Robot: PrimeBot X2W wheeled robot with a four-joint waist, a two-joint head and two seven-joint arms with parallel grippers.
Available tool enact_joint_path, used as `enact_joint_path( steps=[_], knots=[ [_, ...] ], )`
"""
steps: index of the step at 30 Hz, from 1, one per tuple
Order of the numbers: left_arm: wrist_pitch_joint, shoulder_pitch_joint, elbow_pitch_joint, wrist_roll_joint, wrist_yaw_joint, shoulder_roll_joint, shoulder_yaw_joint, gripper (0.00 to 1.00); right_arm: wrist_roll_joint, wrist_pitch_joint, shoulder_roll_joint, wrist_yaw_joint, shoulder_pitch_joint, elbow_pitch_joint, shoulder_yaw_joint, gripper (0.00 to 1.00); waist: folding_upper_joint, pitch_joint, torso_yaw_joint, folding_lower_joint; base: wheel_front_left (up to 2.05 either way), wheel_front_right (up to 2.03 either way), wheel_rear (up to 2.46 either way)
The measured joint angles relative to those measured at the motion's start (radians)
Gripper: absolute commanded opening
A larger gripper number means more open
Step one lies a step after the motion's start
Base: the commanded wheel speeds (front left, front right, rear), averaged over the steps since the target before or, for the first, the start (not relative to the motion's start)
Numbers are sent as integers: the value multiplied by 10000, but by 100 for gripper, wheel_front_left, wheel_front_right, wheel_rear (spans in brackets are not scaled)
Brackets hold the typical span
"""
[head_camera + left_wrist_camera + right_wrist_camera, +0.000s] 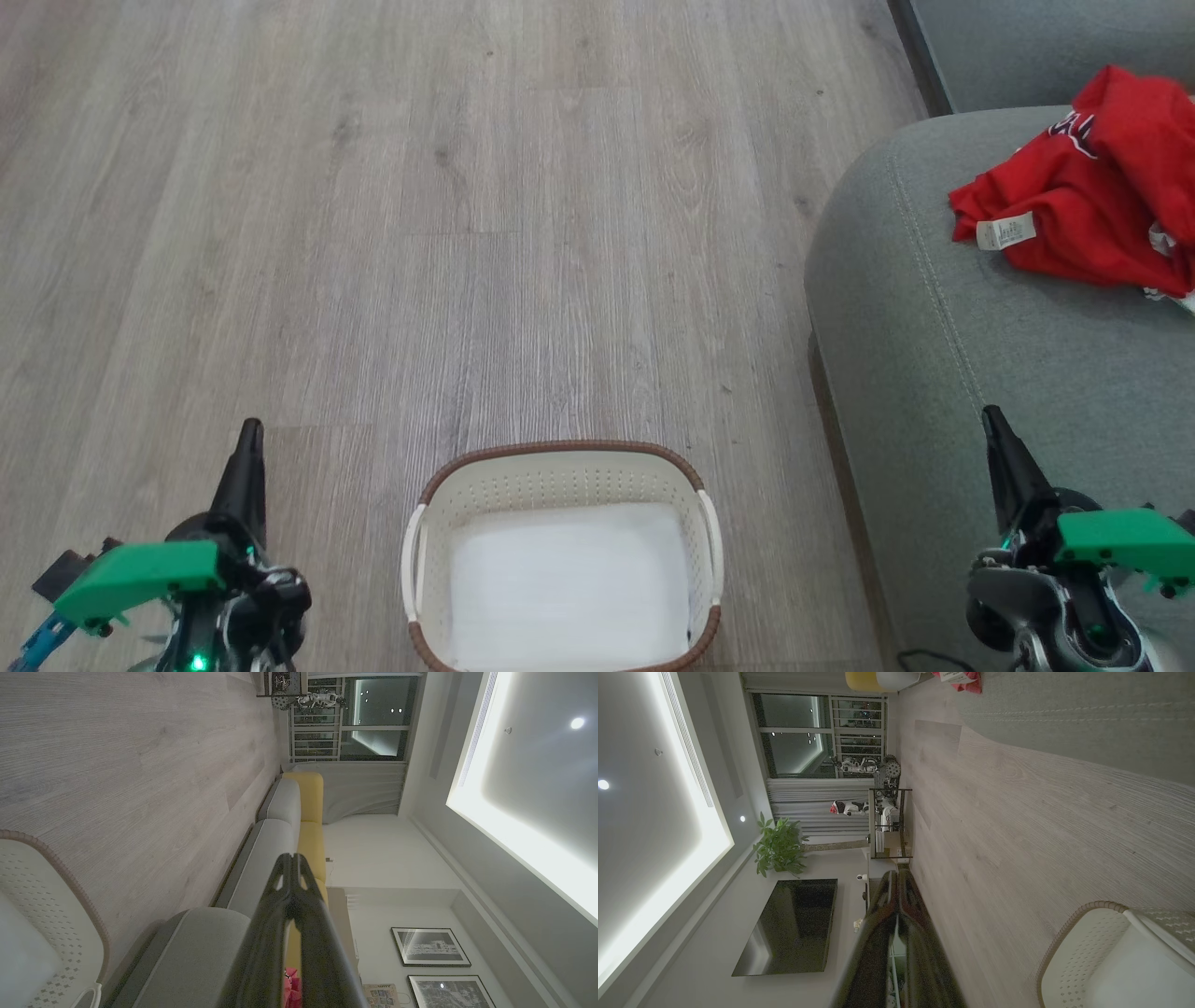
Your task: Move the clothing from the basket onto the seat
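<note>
as the clothing [1083,196] lies in a red heap on the seat [971,373], far and to the right, the task looks finished to me — so the danger now is one needless move. if my right gripper [999,443], which hangs above the near part of the seat, goes forward and drags the heap, the fabric can slide over the rounded left edge onto the floor [467,233]. if an arm goes down, it can hit the basket [560,448] and push it, because i think it is light. both pairs of my fingers are pressed together and pinch nothing; my left gripper [248,457] is over the floor, left of the basket. the basket stands near, between my two grippers — inside i see just its white bottom, no garment, though its nearest part is cut off.
</note>
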Motion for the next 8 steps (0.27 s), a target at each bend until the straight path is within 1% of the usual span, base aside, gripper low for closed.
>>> enact_joint_path(
  steps=[8],
  knots=[
    [0,0,0,0,0,0,2,0,0,0,0,0,0,0,-2,0,0,0,0,0,0,0,0]
  ],
)
